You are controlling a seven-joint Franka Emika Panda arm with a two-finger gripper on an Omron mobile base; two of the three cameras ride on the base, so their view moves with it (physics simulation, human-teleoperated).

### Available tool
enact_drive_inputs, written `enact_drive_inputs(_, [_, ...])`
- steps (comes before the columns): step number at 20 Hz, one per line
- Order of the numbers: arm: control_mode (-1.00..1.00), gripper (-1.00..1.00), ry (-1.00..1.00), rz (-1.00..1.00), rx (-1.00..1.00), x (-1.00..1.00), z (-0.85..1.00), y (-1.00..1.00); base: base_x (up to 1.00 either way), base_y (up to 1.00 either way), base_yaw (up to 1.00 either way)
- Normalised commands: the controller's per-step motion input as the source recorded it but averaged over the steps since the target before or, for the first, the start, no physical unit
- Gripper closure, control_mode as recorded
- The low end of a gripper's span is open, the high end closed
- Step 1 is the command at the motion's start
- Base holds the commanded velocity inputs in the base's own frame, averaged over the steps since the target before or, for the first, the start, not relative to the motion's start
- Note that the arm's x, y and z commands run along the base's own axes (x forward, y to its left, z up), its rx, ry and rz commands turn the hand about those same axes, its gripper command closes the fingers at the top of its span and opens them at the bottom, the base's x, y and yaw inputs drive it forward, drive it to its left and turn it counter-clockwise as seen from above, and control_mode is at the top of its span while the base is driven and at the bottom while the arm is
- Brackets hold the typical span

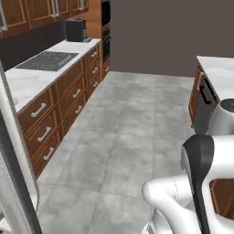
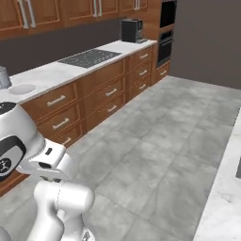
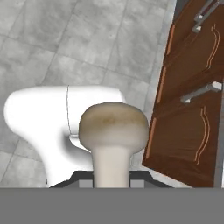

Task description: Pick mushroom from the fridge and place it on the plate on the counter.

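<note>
From the left base view, I am seeing the counter [image 1: 27,82] running along the left wall, with my arm folding low at the near right. In the right base view, the plate [image 2: 20,89] is waiting on the counter, far left. In the hand view, the gripper [image 3: 112,181] is clamping the mushroom [image 3: 113,127] by its stem — cap outward, carrying it over the floor.

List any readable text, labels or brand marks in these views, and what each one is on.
None readable.
The coffee machine shows no legible brand.
The dark cap on the robot's joint carries a small pale mark, too blurred to read.
The mushroom in the end effector is unmarked.
</note>
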Motion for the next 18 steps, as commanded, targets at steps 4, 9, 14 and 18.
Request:
enact_drive_inputs(4, [1.00,1.00,0.00,0.00,0.00,0.00,0.00,0.00,1.00,0.00,-0.14])
enact_drive_inputs(9, [1.00,1.00,0.00,0.00,0.00,0.00,0.00,0.00,1.00,0.01,-0.02])
enact_drive_inputs(14, [1.00,1.00,0.00,0.00,0.00,0.00,0.00,0.00,1.00,-0.01,0.15])
enact_drive_inputs(18, [1.00,1.00,0.00,0.00,0.00,0.00,0.00,0.00,0.79,0.02,0.42])
